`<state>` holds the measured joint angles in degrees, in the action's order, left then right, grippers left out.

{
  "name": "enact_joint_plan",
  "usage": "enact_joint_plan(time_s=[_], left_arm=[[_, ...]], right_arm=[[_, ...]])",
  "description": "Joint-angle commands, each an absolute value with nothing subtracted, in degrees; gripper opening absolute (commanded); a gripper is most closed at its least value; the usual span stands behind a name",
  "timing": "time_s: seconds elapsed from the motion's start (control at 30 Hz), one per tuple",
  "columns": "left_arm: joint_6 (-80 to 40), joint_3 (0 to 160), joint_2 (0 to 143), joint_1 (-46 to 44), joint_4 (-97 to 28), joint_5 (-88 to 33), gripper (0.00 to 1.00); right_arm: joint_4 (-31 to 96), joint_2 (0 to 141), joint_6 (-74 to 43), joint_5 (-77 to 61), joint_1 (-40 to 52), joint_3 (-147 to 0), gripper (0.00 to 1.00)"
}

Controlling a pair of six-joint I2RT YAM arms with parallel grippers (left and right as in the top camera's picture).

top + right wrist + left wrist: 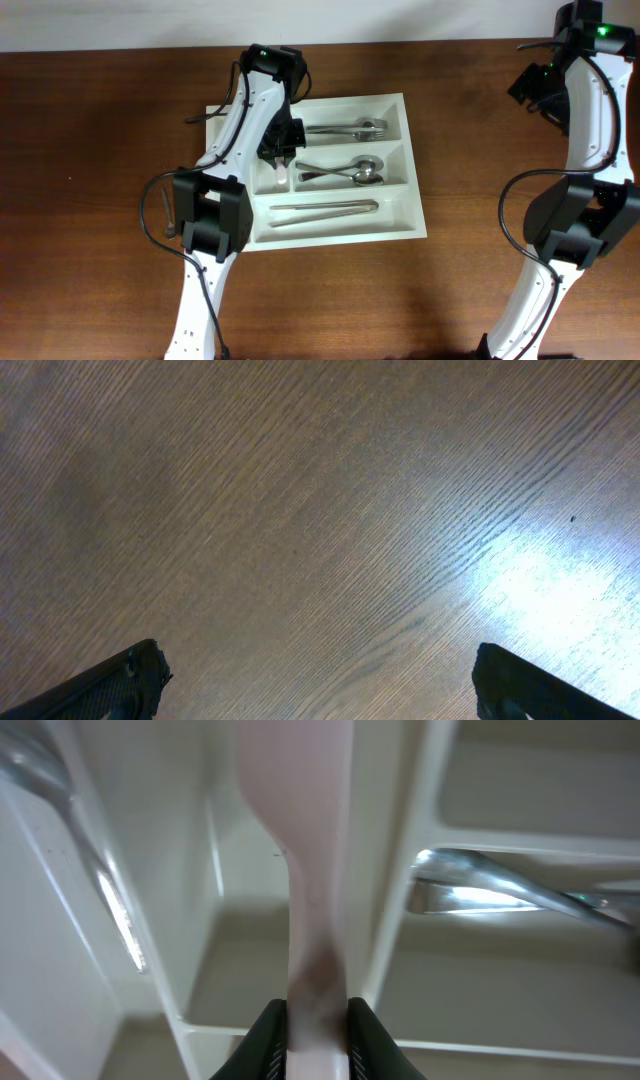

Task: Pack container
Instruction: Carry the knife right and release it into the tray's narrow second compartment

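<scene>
While the left claw (pixel 318 1025) hangs over the left end of the tray (pixel 340 236), we see it pinched narrow on the handle of a pale pink utensil (pixel 300 830); the blade end points away from the fingers, down over the upright slots, though which of the two we cannot tell; the tray itself sits flat in the middle of the bench (pixel 100 150), long side running left to right. Look along the three long compartments: metal cutlery (pixel 345 128) in the far one, spoons (pixel 350 172) in the middle one, tongs (pixel 325 212) in the near one; from the left wrist we catch a shiny handle on either side of the pink one, both blurred. Over on the right, the right claw (pixel 315 680) stands wide, gripping nothing; only bare wood grain shows between its two dark fingertips (pixel 120 680); that arm is well apart from the tray, out by the bench's right edge.
</scene>
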<state>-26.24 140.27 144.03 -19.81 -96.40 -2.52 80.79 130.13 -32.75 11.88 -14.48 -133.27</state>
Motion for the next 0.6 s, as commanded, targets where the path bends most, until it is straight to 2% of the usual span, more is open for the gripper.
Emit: enact_joint_plan(time_s=[0.0, 0.17, 0.2, 0.27, 0.3, 0.33, 0.5, 0.57], left_arm=[[-27.1, 139.6, 144.4, -18.9, -96.3, 0.5, 0.02], [-26.0, 139.6, 144.4, -18.6, -96.1, 0.6, 0.02], [-26.0, 139.6, 144.4, -18.6, -96.1, 0.9, 0.13], [-26.0, 139.6, 144.4, -18.6, -96.1, 1.3, 0.42], [-25.6, 139.6, 144.4, -18.6, -96.1, 1.4, 0.52], [-24.9, 139.6, 144.4, -18.5, -96.0, 1.4, 0.56], [-23.2, 139.7, 144.4, -18.4, -95.0, 1.4, 0.56], [-23.2, 139.7, 144.4, -17.9, -94.8, 1.4, 0.51]], right_arm=[[80.8, 128.7, -32.8, 12.0, -14.2, -133.1, 0.99], [80.8, 128.7, -32.8, 12.0, -14.2, -133.1, 0.99], [80.8, 128.7, -32.8, 12.0, -14.2, -133.1, 0.99], [80.8, 128.7, -32.8, 12.0, -14.2, -133.1, 0.99], [80.8, 128.7, -32.8, 12.0, -14.2, -133.1, 0.99], [80.8, 128.7, -32.8, 12.0, -14.2, -133.1, 0.99], [80.8, 128.7, -32.8, 12.0, -14.2, -133.1, 0.99], [80.8, 128.7, -32.8, 12.0, -14.2, -133.1, 0.99]])
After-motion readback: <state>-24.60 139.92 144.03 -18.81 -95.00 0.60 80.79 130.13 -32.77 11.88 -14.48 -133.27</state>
